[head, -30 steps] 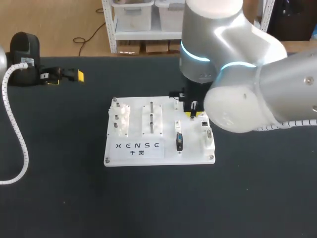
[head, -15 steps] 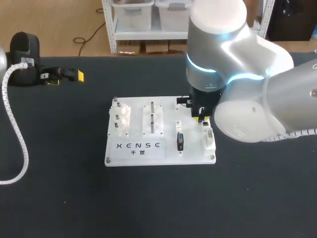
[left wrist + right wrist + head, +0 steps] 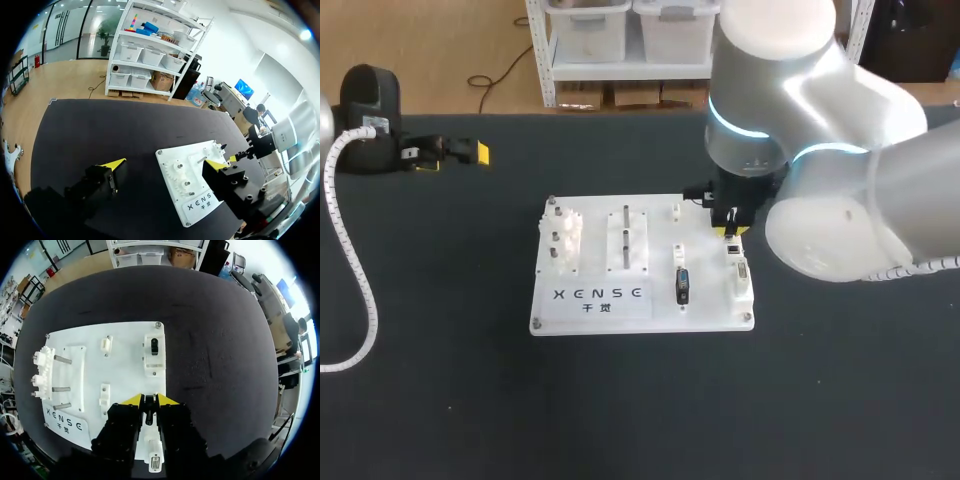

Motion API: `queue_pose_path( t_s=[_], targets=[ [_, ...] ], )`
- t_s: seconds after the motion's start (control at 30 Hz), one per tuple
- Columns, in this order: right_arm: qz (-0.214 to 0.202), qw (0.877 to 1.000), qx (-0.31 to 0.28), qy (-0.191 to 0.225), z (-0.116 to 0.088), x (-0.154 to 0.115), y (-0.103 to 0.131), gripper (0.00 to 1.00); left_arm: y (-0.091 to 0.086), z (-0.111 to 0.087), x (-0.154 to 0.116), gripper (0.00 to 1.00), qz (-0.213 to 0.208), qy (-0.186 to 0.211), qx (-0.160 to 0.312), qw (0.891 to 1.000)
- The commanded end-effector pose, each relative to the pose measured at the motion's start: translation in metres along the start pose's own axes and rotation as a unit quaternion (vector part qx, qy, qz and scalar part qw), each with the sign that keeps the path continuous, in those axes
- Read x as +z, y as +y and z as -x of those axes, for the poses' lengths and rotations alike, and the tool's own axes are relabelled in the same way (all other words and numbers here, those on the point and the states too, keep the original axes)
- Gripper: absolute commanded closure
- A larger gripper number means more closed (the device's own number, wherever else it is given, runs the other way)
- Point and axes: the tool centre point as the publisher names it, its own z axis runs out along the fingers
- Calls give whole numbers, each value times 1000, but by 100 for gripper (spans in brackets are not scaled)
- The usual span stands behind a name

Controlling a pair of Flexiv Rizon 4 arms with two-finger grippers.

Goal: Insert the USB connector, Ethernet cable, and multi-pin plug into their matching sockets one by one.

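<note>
My right tool partly hides the socket block beneath it; in the head view my right arm covers a corner of the white board.

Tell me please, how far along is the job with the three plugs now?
Done: perhaps one. A dark plug sits on the board, but whether it is seated is unclear. In hand: the right gripper holds a thin dark connector over the board's right-hand sockets. To do: insert it, then the rest. The left gripper is open, off the board.
</note>
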Motion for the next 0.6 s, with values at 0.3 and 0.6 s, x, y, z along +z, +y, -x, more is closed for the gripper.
queue_pose_path(
  t_s=[0.3, 0.6],
  targets=[
    [1, 1000, 3, -4, -9, -3, -7, 100, 0, 0, 0, 0, 0, 0, 0, 1000],
    [-5, 1000, 3, 2, -11, 3, -8, 100, 0, 0, 0, 0, 0, 0, 0, 1000]
  ],
)
